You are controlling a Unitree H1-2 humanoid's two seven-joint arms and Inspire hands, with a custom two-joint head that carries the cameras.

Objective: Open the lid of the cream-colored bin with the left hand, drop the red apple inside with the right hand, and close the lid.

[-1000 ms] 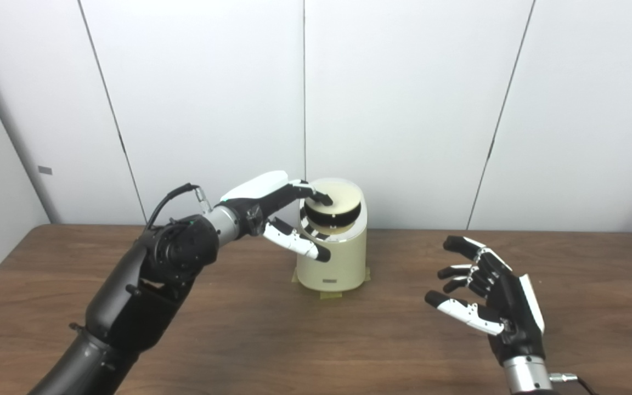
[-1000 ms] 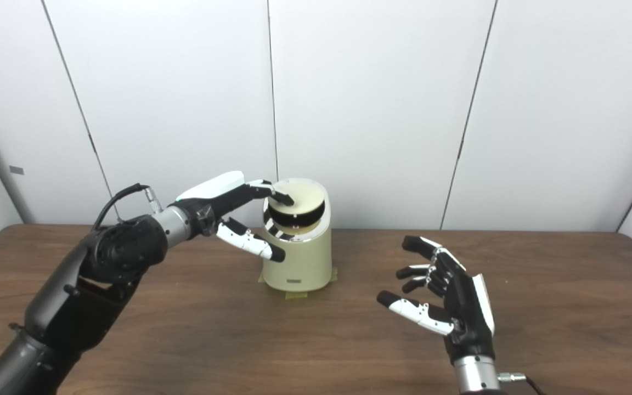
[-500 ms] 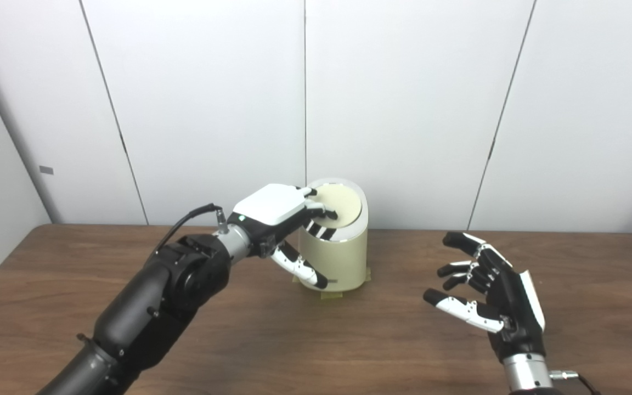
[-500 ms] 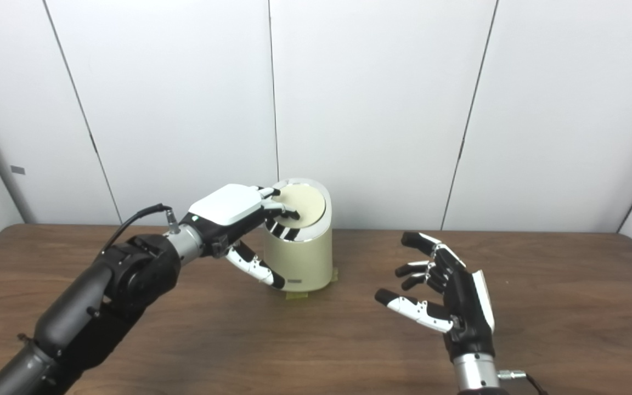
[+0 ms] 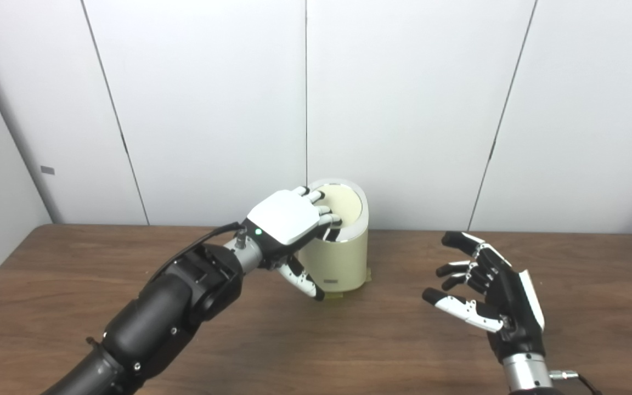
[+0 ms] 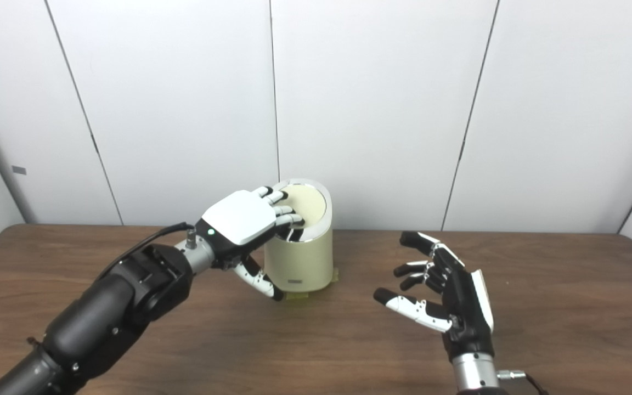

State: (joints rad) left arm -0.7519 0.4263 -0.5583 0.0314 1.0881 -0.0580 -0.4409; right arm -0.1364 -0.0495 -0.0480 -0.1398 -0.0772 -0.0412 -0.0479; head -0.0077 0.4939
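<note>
A cream-colored round bin (image 5: 340, 258) stands at the back middle of the wooden table. Its lid (image 5: 345, 202) lies nearly flat in the rim, with no gap showing at the front. My left hand (image 5: 288, 219) rests palm down on the lid's left part, its fingers (image 5: 324, 211) lying over the lid and the thumb hanging down the bin's front left side. To the right of the bin, my right hand (image 5: 486, 296) hovers above the table, open, fingers spread, holding nothing. No red apple shows in either view.
The brown wooden table (image 5: 294, 351) stretches to both sides and to the front. White wall panels (image 5: 404, 109) stand right behind the bin. Small tape pieces (image 5: 329, 295) sit under the bin's base.
The lid was tilted open with a dark opening showing; it has swung down nearly flat. My left hand has turned palm down and pressed onto it. The right hand has barely moved.
</note>
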